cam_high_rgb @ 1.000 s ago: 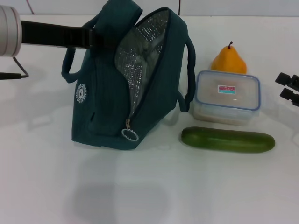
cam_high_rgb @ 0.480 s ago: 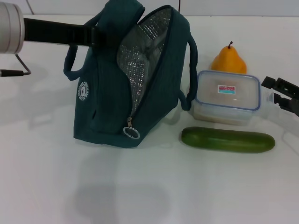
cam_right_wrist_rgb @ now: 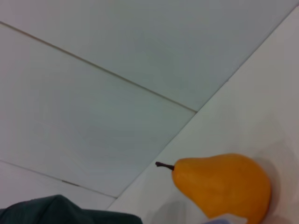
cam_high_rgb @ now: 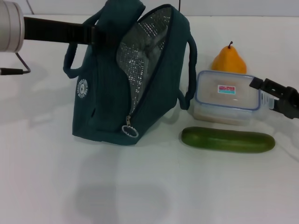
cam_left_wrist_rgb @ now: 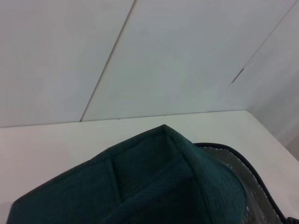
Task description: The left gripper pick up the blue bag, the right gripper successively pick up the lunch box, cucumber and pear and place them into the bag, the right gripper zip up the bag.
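Note:
The blue bag stands open on the white table, its silver lining showing and its ring zipper pull low at the front. My left gripper comes in from the left and is shut on the fabric of the bag's open flap; its fingers are mostly hidden by it. The bag's top shows in the lower part of the left wrist view. The lunch box sits right of the bag, the cucumber in front of it and the pear behind it. My right gripper is open at the lunch box's right end. The pear also shows in the right wrist view.
The white table stretches in front of the bag and the cucumber. The left arm's silver joint is at the far left, with a thin cable below it. A pale wall stands behind the table.
My right gripper has moved left from the frame's right edge to the lunch box's right end. The bag has shifted slightly in the left gripper's hold.

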`<state>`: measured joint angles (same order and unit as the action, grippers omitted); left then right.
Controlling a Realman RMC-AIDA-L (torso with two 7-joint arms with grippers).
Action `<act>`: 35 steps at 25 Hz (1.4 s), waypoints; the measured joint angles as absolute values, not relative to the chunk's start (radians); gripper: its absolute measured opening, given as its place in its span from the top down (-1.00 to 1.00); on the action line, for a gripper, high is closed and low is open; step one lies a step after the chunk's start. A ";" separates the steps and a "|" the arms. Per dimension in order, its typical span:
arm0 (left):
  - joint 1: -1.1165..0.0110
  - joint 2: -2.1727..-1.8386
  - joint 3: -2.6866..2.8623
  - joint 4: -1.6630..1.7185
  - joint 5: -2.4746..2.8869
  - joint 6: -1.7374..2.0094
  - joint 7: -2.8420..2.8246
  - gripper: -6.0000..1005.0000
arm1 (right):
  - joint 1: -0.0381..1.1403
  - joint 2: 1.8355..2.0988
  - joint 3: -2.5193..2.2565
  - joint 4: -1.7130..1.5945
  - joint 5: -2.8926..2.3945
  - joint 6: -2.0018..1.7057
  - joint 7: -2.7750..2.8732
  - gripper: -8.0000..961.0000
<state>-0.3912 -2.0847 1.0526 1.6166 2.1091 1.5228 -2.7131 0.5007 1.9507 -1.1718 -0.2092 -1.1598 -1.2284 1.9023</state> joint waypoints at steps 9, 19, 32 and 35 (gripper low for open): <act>-0.386 -2.086 1.051 1.617 2.107 1.522 -2.706 0.88 | 0.494 1.961 -1.173 -0.207 -1.153 -1.260 1.910 -0.75; -0.382 -2.086 1.051 1.617 2.101 1.522 -2.706 0.88 | 0.483 1.960 -1.169 -0.207 -1.151 -1.323 1.941 -0.72; -0.380 -2.088 1.052 1.617 2.100 1.522 -2.705 0.88 | 0.470 1.961 -1.145 -0.210 -1.143 -1.331 1.947 -0.30; -0.380 -2.088 1.053 1.617 2.100 1.522 -2.699 0.88 | 0.470 1.962 -1.142 -0.210 -1.139 -1.330 1.947 -0.22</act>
